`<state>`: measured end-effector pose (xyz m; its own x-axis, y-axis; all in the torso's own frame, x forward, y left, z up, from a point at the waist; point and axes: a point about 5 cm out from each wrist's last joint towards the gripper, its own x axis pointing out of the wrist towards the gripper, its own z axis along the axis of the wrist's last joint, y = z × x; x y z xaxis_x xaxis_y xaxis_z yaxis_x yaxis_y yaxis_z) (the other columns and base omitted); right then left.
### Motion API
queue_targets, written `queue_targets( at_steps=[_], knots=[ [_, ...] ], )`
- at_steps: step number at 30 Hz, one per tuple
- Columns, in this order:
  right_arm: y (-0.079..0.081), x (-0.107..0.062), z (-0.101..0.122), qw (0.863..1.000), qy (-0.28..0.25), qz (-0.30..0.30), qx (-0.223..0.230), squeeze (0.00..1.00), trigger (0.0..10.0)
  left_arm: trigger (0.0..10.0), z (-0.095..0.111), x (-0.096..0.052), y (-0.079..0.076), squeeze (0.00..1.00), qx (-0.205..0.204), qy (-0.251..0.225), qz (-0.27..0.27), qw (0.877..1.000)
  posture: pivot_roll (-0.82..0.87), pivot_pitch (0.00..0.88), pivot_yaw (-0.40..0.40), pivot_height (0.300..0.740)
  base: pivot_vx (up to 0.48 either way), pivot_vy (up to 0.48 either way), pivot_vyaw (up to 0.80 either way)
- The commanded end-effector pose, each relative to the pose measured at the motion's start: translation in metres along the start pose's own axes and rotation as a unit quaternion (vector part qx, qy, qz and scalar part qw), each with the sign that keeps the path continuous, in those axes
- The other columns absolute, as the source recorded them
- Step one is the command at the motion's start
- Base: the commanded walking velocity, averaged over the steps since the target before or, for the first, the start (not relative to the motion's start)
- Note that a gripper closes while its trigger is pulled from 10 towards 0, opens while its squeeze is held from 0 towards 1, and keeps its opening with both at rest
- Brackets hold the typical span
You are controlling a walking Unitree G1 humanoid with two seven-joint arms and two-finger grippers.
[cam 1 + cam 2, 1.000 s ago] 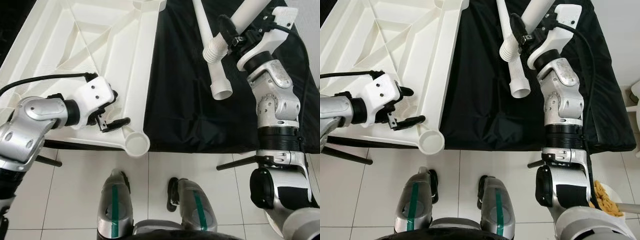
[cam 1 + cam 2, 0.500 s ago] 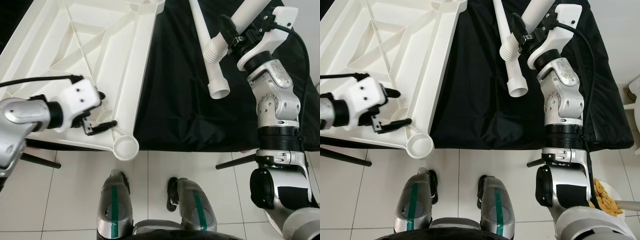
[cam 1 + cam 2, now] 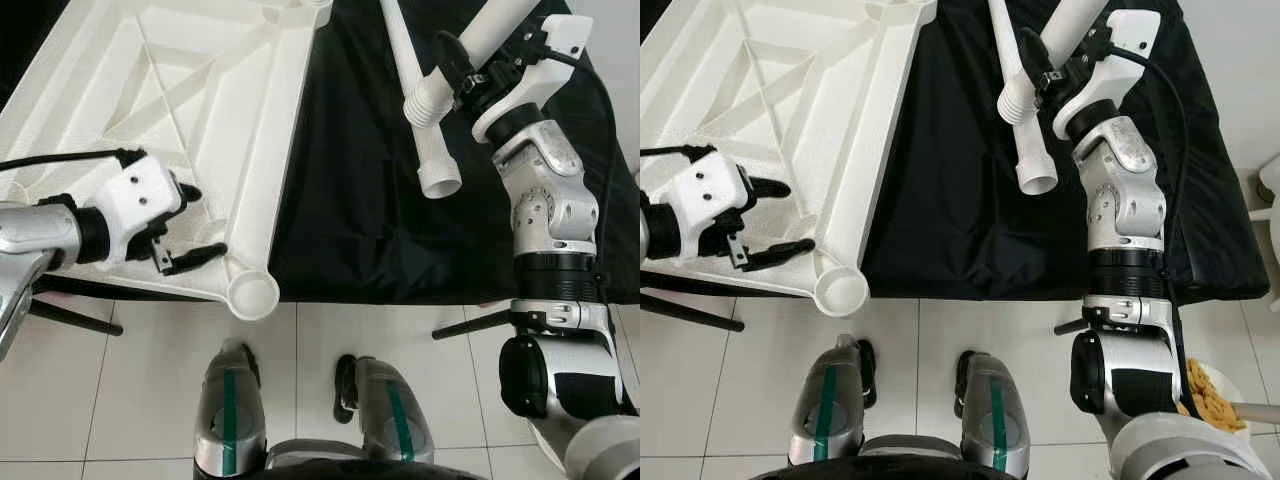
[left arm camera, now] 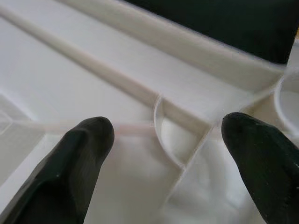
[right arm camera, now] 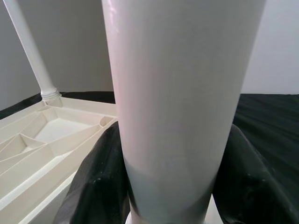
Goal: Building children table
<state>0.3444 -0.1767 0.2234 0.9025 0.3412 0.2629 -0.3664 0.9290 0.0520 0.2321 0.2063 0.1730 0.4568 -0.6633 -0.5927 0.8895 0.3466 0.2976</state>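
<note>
The white plastic tabletop [image 3: 200,120] is laid upside down, with its ribbed underside facing up, on the left part of a surface covered by a black cloth [image 3: 350,200]. Its near edge overhangs the cloth edge above the tiled floor [image 3: 330,380]. A round leg socket [image 3: 252,294] is located at the near corner of the tabletop.

The left hand [image 3: 190,225] is positioned over the near edge of the tabletop, just beside the corner socket. Its two black fingers [image 4: 79,158] are spread apart and released, with nothing held between them. In the left wrist view, the ribs of the underside and a curved rib are seen between the fingertips.

The right hand [image 3: 462,72] is raised over the black cloth at the far right and is clenched on a white table leg [image 3: 470,50]. The leg is held tilted, with its threaded end [image 3: 425,100] pointing down and toward the robot's left. In the right wrist view, the leg [image 5: 182,102] is seen gripped on both sides by the black fingers [image 5: 98,186].

A second white leg [image 3: 420,110] lies on the cloth, with its open end [image 3: 441,186] toward the robot. A third leg [image 5: 32,56] is seen standing upright in a far corner of the tabletop in the right wrist view.

The robot's feet [image 3: 310,420] stand on the tiled floor close to the surface edge.
</note>
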Motion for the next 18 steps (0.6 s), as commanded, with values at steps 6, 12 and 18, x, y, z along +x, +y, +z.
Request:
queue_targets(
  at_steps=[6, 12, 18],
  knots=[
    [-0.002, 0.002, 0.005, 1.0, -0.009, 0.002, -0.005, 0.0, 10.0, 10.0, -0.012, 0.001, -0.01, 0.0, 0.007, 0.039, -0.043, 0.998, 0.09, 0.091, -0.042, 0.74, 0.0, 0.0, 0.0],
    [-0.002, 0.002, 0.006, 1.0, -0.01, 0.001, -0.007, 0.0, 10.0, 10.0, -0.016, 0.005, -0.01, 0.0, 0.012, 0.055, -0.038, 0.998, 0.08, 0.091, -0.04, 0.74, 0.0, 0.0, 0.0],
    [-0.002, 0.002, 0.007, 1.0, -0.011, 0.0, -0.008, 0.0, 10.0, 10.0, -0.013, 0.017, -0.011, 0.0, 0.034, 0.058, -0.035, 0.997, 0.08, 0.095, -0.041, 0.74, 0.0, 0.0, 0.0]
  ],
)
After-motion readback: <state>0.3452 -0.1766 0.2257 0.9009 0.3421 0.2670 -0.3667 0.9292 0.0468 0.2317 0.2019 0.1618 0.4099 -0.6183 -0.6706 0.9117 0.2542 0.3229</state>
